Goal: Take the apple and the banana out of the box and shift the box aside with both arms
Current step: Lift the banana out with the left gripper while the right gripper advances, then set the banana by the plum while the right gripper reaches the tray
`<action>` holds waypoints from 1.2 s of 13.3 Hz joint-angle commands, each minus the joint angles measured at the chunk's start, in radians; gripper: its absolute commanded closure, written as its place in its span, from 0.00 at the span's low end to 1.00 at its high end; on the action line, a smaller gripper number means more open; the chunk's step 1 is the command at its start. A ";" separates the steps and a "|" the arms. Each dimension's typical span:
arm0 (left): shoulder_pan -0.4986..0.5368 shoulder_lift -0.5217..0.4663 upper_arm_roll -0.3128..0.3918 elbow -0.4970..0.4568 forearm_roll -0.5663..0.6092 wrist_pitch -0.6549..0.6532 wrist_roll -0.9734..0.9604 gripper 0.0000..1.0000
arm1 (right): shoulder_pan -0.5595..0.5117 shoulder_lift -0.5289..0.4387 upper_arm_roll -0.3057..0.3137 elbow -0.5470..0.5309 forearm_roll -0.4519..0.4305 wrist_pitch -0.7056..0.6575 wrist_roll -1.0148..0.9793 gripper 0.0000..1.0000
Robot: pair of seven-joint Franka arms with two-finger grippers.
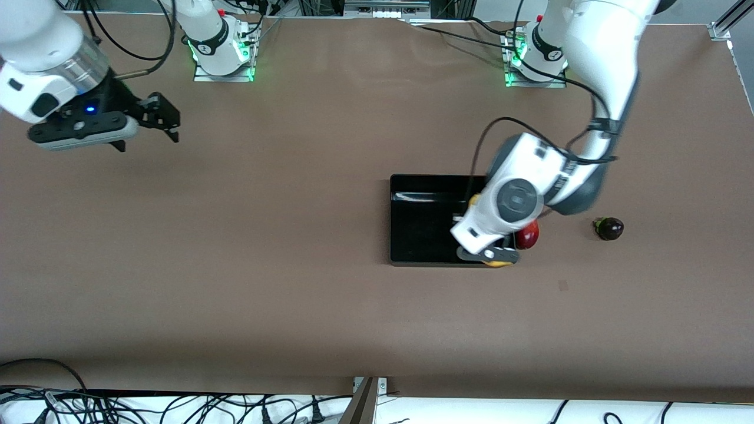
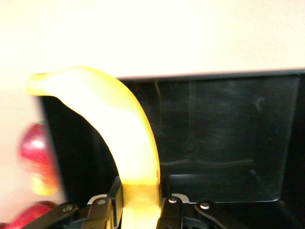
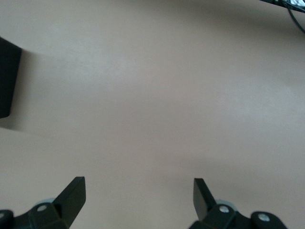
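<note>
The box is a shallow black tray point(image 1: 421, 224) in the middle of the table. My left gripper point(image 1: 492, 257) is shut on a curved yellow banana point(image 2: 119, 138), over the tray's corner nearest the front camera at the left arm's end. A bit of the banana shows under the hand in the front view point(image 1: 499, 264). The left wrist view shows the gripper point(image 2: 140, 193) clamped on the banana's lower part, with the tray's floor point(image 2: 224, 143) below. A red-and-yellow apple point(image 1: 528, 234) lies on the table just beside the tray; it also shows in the left wrist view point(image 2: 35, 152). My right gripper point(image 1: 160, 119) is open and empty.
A small dark purple fruit point(image 1: 609, 228) lies on the table toward the left arm's end, apart from the apple. The right arm waits above the table at its own end; its wrist view shows bare table between the fingers point(image 3: 74, 195) and a tray corner point(image 3: 7, 81).
</note>
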 commanded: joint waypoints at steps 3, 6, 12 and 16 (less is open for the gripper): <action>0.172 0.012 0.022 0.010 0.122 -0.053 0.318 1.00 | 0.031 0.009 0.018 0.019 0.002 -0.014 -0.004 0.00; 0.304 0.066 0.019 -0.034 0.172 0.089 0.601 1.00 | 0.092 0.100 0.020 0.022 -0.006 -0.017 -0.018 0.00; 0.391 0.069 0.014 -0.215 0.137 0.276 0.633 0.00 | 0.186 0.271 0.020 0.024 0.063 0.119 0.176 0.00; 0.385 0.021 0.005 -0.143 0.025 0.063 0.630 0.00 | 0.320 0.484 0.020 0.128 0.068 0.288 0.457 0.00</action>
